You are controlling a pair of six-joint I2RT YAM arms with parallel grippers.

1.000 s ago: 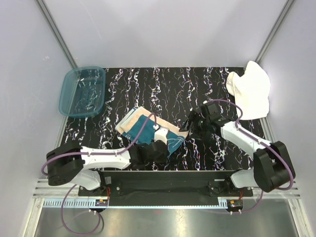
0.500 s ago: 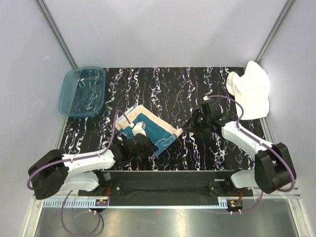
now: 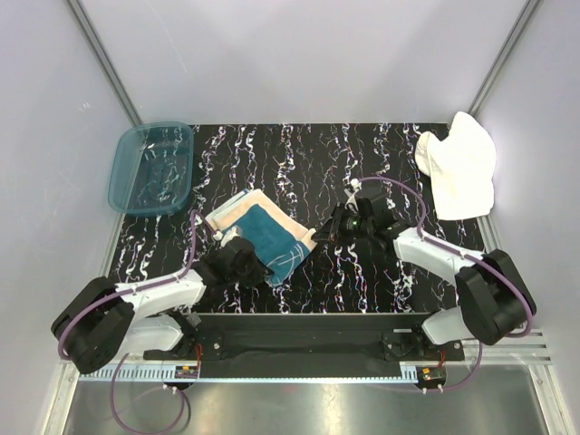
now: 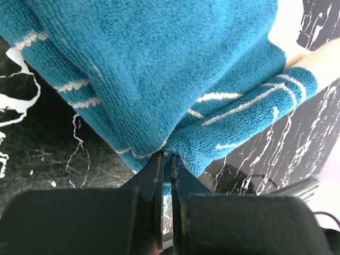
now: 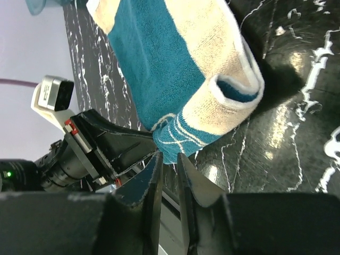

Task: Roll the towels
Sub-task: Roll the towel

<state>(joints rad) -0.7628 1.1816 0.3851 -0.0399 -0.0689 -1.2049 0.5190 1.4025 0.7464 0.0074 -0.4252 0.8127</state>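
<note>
Bench (image 3: 362,163): one. It is black with white streaks, and everything sits on it.
Arms: two. The left arm (image 3: 163,292) and the right arm (image 3: 435,254) both reach in toward the middle of the bench.
White towel (image 3: 460,172): one, the bigger of the two cloths. It is plain and lies bunched up at the far right corner of the bench, well apart from both grippers.
Tub (image 3: 152,168): one. It is see-through teal plastic and sits at the far left corner.
Patterned towel (image 3: 263,231): one. It is cream with a teal-blue print and thin pale lines. It lies folded over near the middle of the bench, between the two grippers.
Left gripper (image 4: 166,156): one. It is closed tight and pinches the teal edge of the patterned towel.
Right gripper (image 5: 167,155): one. Its jaws are close together, with nothing between them, just off a cream corner of the patterned towel. Beside that corner, the cloth curls into a small loop.
</note>
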